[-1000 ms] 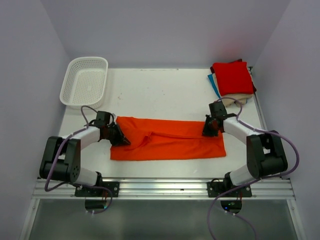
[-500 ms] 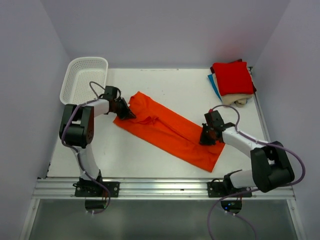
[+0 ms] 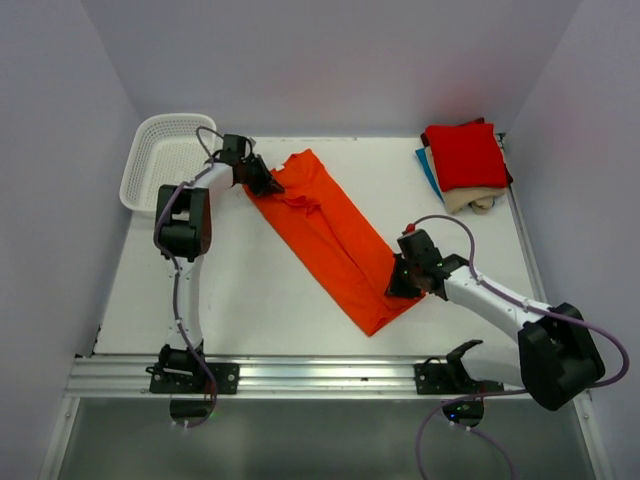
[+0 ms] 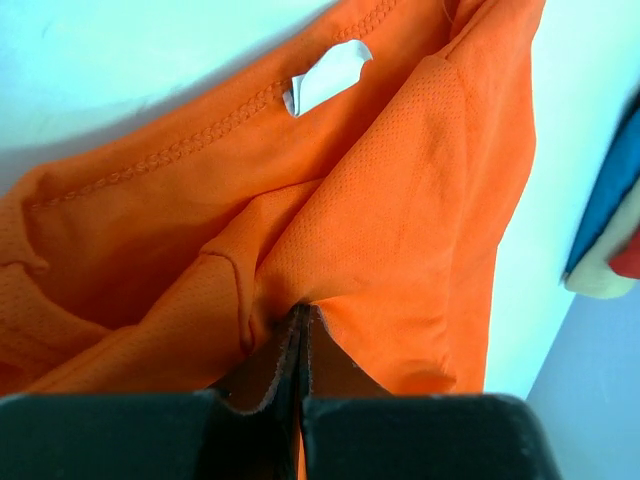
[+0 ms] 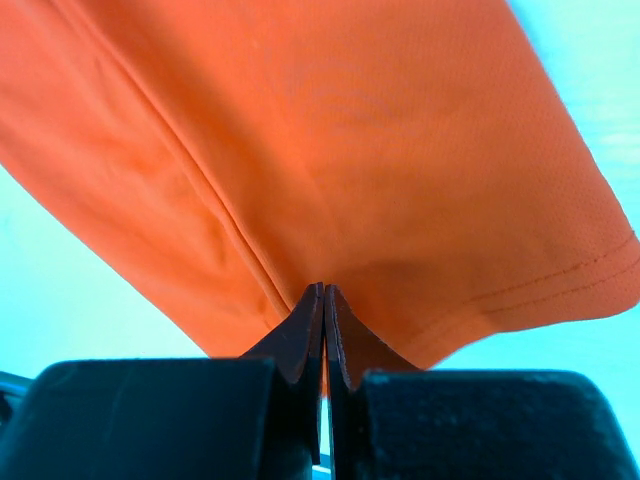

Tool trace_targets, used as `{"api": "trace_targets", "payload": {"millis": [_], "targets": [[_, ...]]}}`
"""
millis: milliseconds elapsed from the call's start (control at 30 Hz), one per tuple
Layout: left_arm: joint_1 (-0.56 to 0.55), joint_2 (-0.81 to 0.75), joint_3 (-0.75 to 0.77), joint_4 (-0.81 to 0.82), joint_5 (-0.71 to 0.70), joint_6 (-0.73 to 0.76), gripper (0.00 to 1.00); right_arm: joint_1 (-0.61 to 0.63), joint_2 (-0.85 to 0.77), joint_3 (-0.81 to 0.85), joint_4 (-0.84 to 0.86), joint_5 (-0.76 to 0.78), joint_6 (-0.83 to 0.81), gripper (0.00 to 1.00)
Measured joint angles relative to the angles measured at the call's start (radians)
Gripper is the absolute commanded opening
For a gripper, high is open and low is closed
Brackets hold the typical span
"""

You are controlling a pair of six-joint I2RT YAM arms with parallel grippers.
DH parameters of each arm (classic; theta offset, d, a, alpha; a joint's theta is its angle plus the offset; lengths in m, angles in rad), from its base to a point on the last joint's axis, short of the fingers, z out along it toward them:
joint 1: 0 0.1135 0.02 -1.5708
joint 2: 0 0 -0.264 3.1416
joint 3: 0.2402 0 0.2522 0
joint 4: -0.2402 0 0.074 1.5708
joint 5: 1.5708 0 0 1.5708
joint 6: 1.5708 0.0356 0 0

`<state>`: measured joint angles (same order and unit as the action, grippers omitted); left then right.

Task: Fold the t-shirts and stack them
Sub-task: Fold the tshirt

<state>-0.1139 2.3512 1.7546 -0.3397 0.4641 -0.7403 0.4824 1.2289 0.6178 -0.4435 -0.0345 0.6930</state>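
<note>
The orange t-shirt (image 3: 335, 235) is folded into a long strip that lies diagonally on the table, from far left to near right. My left gripper (image 3: 268, 185) is shut on its collar end; the pinched cloth shows in the left wrist view (image 4: 380, 220), with a white label (image 4: 325, 78) above. My right gripper (image 3: 398, 283) is shut on the hem end, which fills the right wrist view (image 5: 330, 150). A stack of folded t-shirts stands at the far right, red (image 3: 465, 155) on top, with blue (image 3: 428, 168) and beige (image 3: 470, 201) edges below.
A white mesh basket (image 3: 168, 160) stands at the far left corner, close behind my left arm. A metal rail (image 3: 320, 376) runs along the near table edge. Pale grey walls enclose the table on three sides.
The strip has swung from lying across the table to a steep diagonal. My left gripper carried its end far and slightly rightward; my right gripper pulled its end nearer and leftward.
</note>
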Motion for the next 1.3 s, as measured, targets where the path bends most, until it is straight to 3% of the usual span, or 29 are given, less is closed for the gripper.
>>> {"api": "trace_targets", "payload": {"millis": [133,367,600,1000,1300], "targets": [[0.000,0.096,0.141,-0.012,0.062,-0.001,0.00,0.036,0.001,-0.002,0.000,-0.003,0.026,0.00],[0.000,0.139,0.183,0.021,0.138,-0.010,0.00,0.062,0.055,-0.020,0.029,-0.010,0.057,0.00],[-0.018,0.264,0.367,0.014,0.220,-0.010,0.00,0.166,0.114,-0.021,0.107,-0.014,0.123,0.00],[-0.023,0.333,0.448,0.042,0.322,-0.013,0.00,0.490,0.266,0.104,0.151,0.032,0.245,0.00],[-0.027,0.360,0.448,0.148,0.384,-0.039,0.00,0.601,0.322,0.213,0.147,0.073,0.258,0.00]]}}
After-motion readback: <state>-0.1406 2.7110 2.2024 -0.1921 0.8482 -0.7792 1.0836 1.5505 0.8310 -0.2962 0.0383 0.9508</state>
